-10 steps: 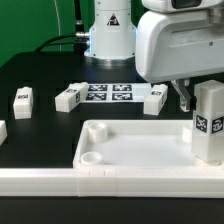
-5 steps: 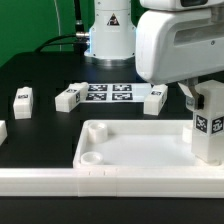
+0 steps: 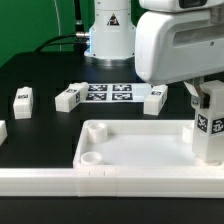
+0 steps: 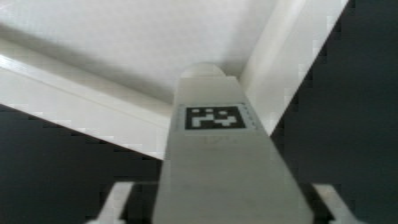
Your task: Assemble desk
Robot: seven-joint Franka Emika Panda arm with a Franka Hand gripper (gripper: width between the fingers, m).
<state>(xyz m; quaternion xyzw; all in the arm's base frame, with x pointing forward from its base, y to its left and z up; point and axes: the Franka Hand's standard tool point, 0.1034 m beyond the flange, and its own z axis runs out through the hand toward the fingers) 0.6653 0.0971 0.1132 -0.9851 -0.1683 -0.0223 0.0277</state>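
The desk top (image 3: 130,125), a white rimmed tray, is seen lying on the black bench (image 3: 40,70) in the lower half of the exterior view, with a round socket (image 3: 92,157) showing in its near left corner. An upright leg (image 3: 208,140) is stood within the top at the exterior view's right, by the near right corner; whether it is seated in a socket cannot be told. A square black-and-white tag (image 3: 210,124) is carried on its face.

The hand (image 3: 206,98) is lowered over the leg's upper end, one of its fingers (image 3: 191,97) set close against the leg's side. In the wrist view the leg (image 4: 217,160) and its tag (image 4: 215,118) are flanked by the hand (image 4: 222,205), above the top's rim (image 4: 89,90). The leg is pinched between the fingers.

Behind the top, the marker board (image 3: 108,93) is flanked by a loose leg (image 3: 67,98) and another leg (image 3: 155,100); a third leg (image 3: 22,99) lies further left. A low white rail (image 3: 40,180) is laid along the lower edge.
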